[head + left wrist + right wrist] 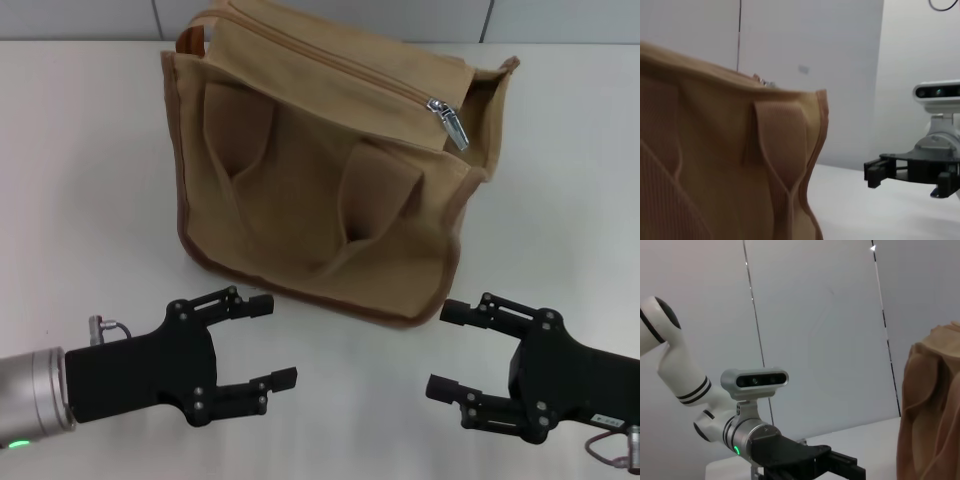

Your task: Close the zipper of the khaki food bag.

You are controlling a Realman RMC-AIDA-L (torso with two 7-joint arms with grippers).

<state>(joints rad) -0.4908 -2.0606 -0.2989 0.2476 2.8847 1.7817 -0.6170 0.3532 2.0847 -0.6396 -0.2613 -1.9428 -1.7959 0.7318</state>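
Nearest, in front of the khaki food bag point(320, 180), the left gripper point(270, 340) and right gripper point(445, 350) are hovering with fingers spread, holding nothing. The bag is standing on the white table point(80, 180), the zipper point(448, 118) pull lying at its right top end.

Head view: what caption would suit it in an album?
Two open grippers, left and right, wait on the table before a khaki bag, its zipper pull at the right end.
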